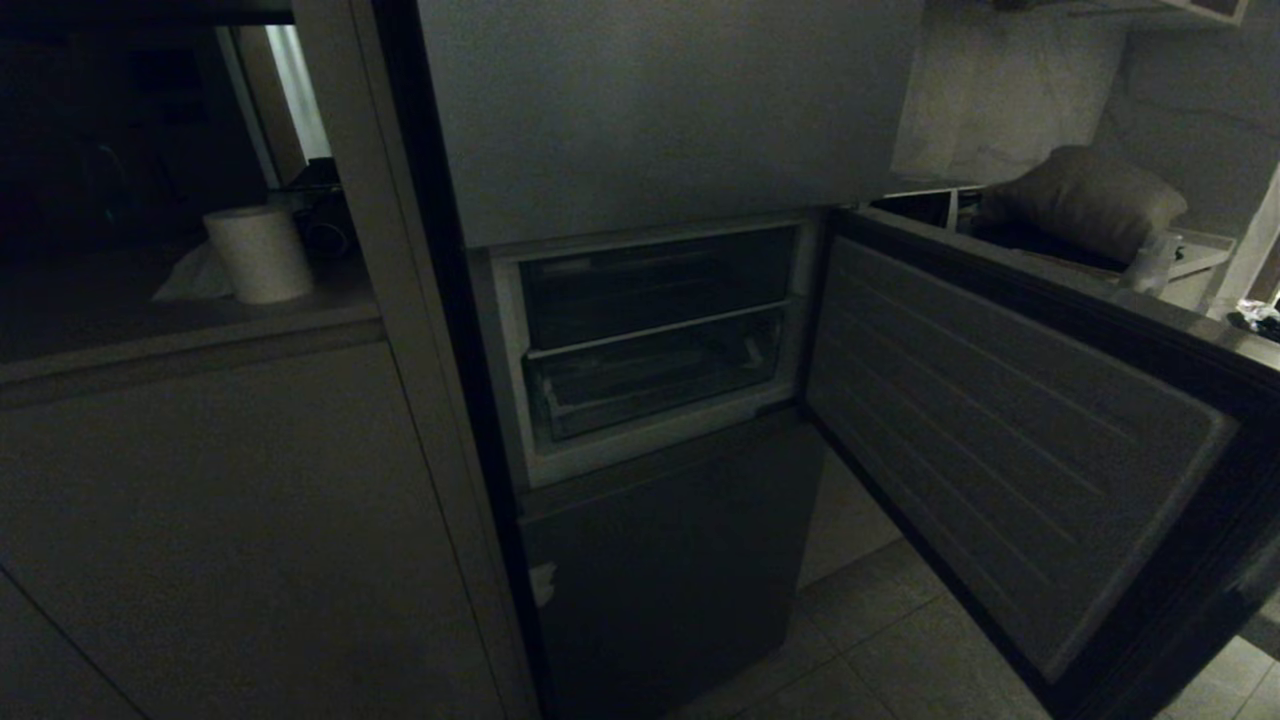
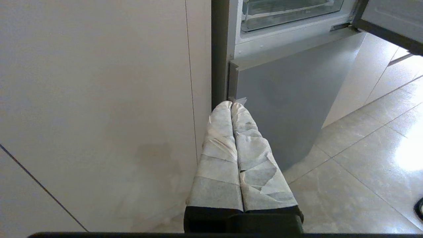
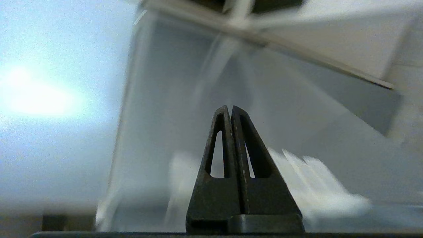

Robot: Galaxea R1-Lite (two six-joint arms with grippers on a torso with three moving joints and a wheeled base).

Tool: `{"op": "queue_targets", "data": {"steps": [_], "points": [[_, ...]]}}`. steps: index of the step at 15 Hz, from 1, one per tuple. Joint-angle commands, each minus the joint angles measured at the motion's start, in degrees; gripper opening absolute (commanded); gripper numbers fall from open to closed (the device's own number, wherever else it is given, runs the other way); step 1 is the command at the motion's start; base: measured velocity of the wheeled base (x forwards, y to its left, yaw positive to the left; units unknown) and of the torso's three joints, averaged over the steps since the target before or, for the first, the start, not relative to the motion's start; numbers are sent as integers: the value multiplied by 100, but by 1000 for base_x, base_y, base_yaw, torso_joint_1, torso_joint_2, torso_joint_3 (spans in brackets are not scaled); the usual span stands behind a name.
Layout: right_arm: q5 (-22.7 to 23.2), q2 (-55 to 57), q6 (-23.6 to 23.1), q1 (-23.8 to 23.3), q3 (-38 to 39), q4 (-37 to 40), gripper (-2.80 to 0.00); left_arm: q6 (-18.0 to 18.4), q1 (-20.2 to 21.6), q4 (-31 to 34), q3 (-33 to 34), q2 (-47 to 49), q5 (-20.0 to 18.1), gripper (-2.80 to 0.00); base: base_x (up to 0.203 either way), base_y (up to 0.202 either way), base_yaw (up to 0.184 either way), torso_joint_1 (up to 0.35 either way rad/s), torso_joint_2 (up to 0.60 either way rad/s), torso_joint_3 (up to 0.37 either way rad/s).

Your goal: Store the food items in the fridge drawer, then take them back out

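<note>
The fridge's middle compartment stands open, and the clear fridge drawer (image 1: 655, 375) sits pushed in under a darker bin (image 1: 655, 285). A corner of the fridge drawer (image 2: 290, 13) also shows in the left wrist view. No food items show in any view. My left gripper (image 2: 231, 105), its fingers wrapped in white tape, hangs shut and empty low beside the fridge's lower door (image 2: 281, 99). My right gripper (image 3: 230, 108) is shut on nothing, with a blurred pale panel behind it. Neither arm shows in the head view.
The open compartment door (image 1: 1000, 430) swings out to the right over the tiled floor (image 1: 900, 640). A pale cabinet (image 1: 230, 520) flanks the fridge on the left, with a paper roll (image 1: 258, 253) on its counter. A cushion (image 1: 1085, 200) lies behind the door.
</note>
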Motion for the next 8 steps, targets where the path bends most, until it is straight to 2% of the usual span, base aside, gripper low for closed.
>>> {"op": "queue_targets", "data": {"steps": [1, 3, 5, 6, 7, 8], "points": [[57, -2563, 3, 946, 523, 357, -280, -2, 1, 2, -5, 9, 2, -280, 0, 0, 0, 0, 0, 0], [-24, -3666, -20, 2199, 548, 1020, -280, -7, 1, 2, 0, 9, 2, -280, 0, 0, 0, 0, 0, 0], [-443, -4180, -97, 3455, 466, 1764, -280, -2, 1, 2, 2, 9, 2, -280, 0, 0, 0, 0, 0, 0], [-845, -4221, -242, 3909, 450, 1986, -280, -2, 1, 2, -1, 9, 2, -280, 0, 0, 0, 0, 0, 0], [-1197, -4081, -453, 4154, 425, 2062, -280, -2, 1, 2, 4, 9, 2, -280, 0, 0, 0, 0, 0, 0], [-1562, -3739, -711, 4207, 378, 2049, -280, -2, 1, 2, -5, 9, 2, -280, 0, 0, 0, 0, 0, 0]]}}
